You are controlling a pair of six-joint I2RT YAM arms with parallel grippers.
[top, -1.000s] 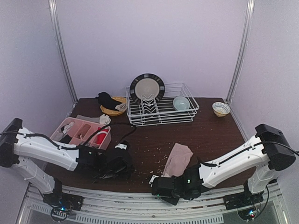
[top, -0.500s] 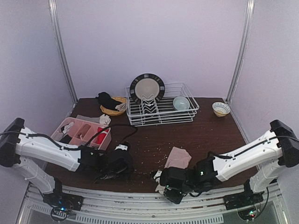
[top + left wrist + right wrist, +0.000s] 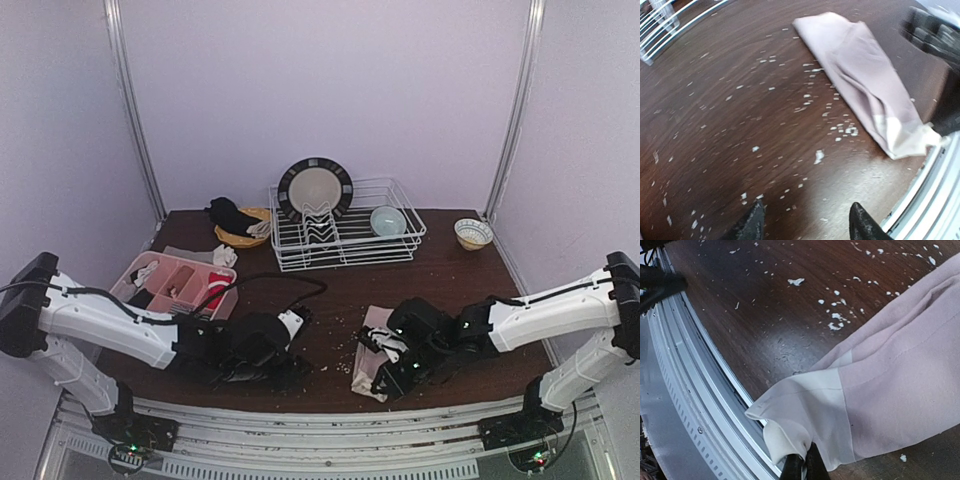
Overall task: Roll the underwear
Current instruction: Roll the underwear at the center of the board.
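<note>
One garment is in play: the pale pink, folded cloth underwear [image 3: 365, 372] lies as a long strip on the dark brown wooden table [image 3: 450, 270], right of centre. Its white-banded near end seems to reach over the table's edge onto the grey metal rail [image 3: 700, 390].

The right gripper [image 3: 801, 466] has its two black fingers closed tight on that white end, pinching a fold of the band. The left gripper [image 3: 805, 222] hovers low over bare wood with its fingers spread wide and nothing between them, off to the side of the strip among scattered white crumbs [image 3: 840, 130].

By my reading the roll is only at its start: the end is seized, but no turn of cloth is wound yet. The next move likely calls for lifting the pinched band, turning it over onto the pink panel and rolling away from the rail. The left claw may have to pin the far end so the strip does not slide.

Only the tips of the right fingers show in the wrist view, so how much cloth they hold cannot be told. From above, the right arm covers the strip's middle. The right arm is only a dark blur at the edge of the left wrist view.
</note>
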